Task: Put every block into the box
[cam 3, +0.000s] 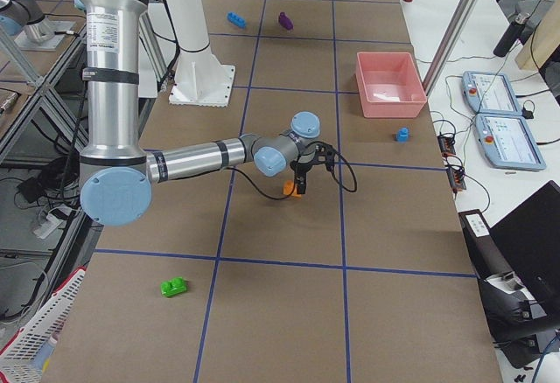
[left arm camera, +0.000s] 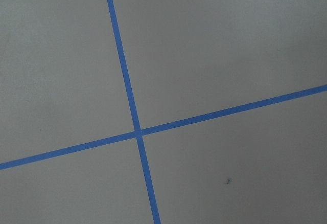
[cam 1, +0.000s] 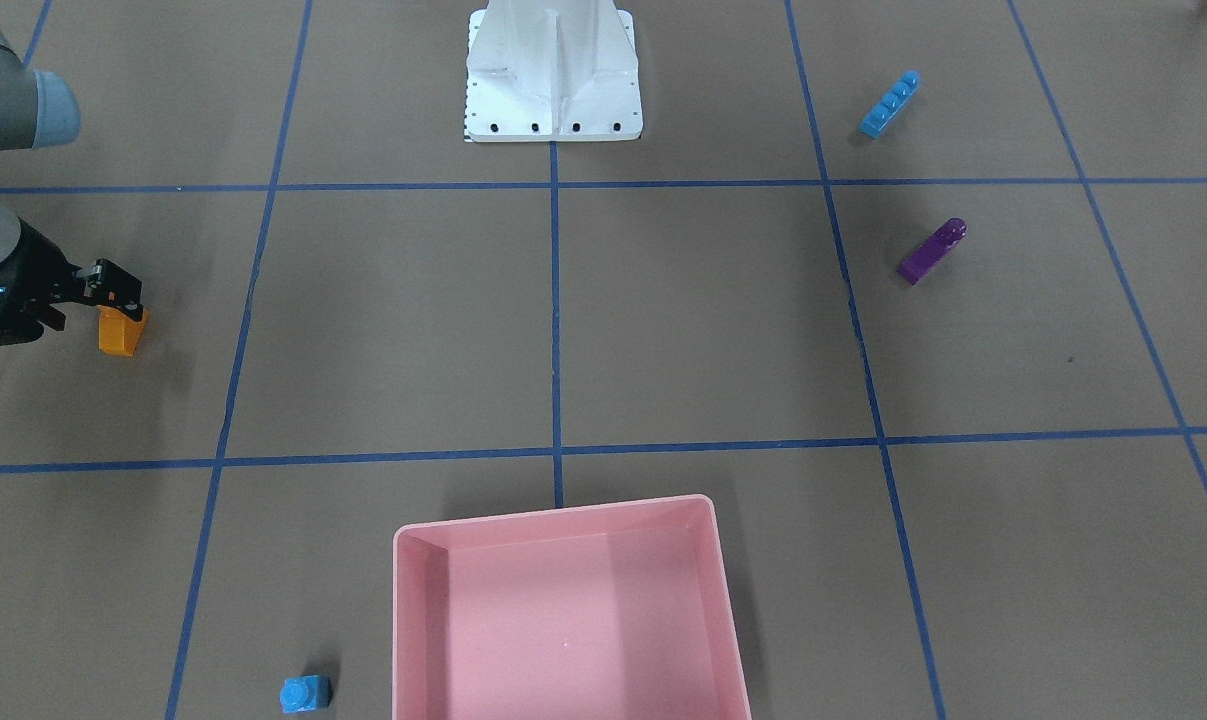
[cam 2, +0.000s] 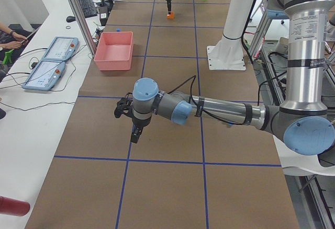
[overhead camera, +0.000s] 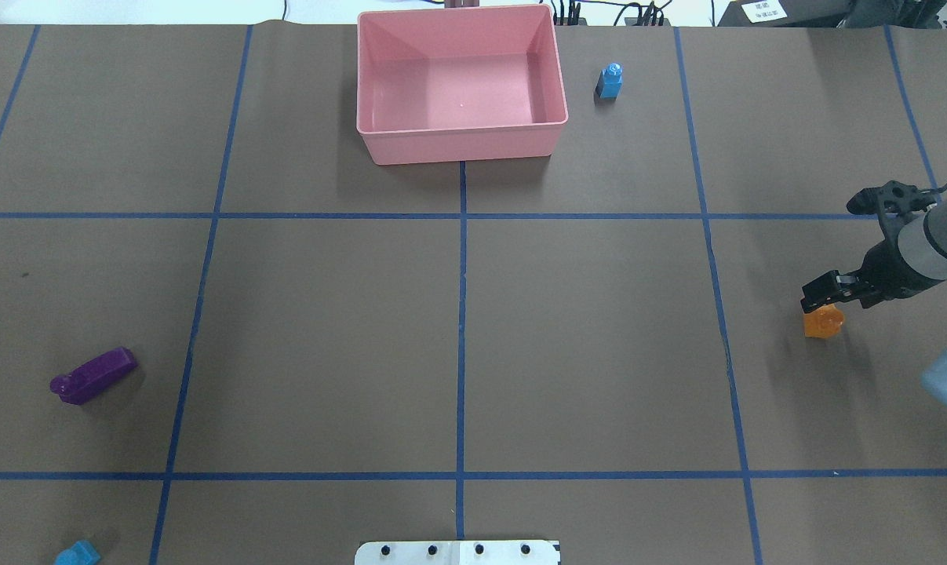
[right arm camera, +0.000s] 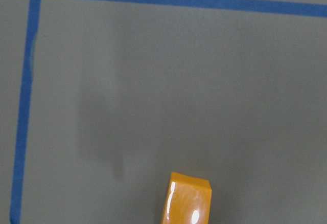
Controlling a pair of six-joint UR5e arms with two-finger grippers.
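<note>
Hidden or partial: long blue block (overhead camera: 77,555), cut by the overhead view's lower edge but whole in the front-facing view. Green block (cam 3: 174,288), seen only from the table ends, lying well behind the right arm (cam 3: 201,157). Left gripper (cam 2: 135,134), caught from the side only, so its finger spacing cannot be told; its wrist camera gives only brown table (overhead camera: 324,329) and a crossing of blue tape lines (left arm camera: 137,132). Right gripper (overhead camera: 828,292): points straight down, fingers wide open just above the orange sloped block (overhead camera: 824,322); whether that block touches the table is unclear. The right arm reaches out low over the table, wrist bent down. Left arm (cam 2: 225,109): stretched across the table, wrist turned down, gripper hanging above the paper. Room: pink box (overhead camera: 461,145) stands at the far table edge on the centre tape line, its floor showing wall to wall in the overhead view. Tiny blue cube (overhead camera: 610,81) sits near its right wall, not touching. Purple block (overhead camera: 92,376) lies on the robot's left, well apart from the box. Open paper runs between the orange sloped block and the box. White base (cam 1: 553,75) sits at the robot's edge.
</note>
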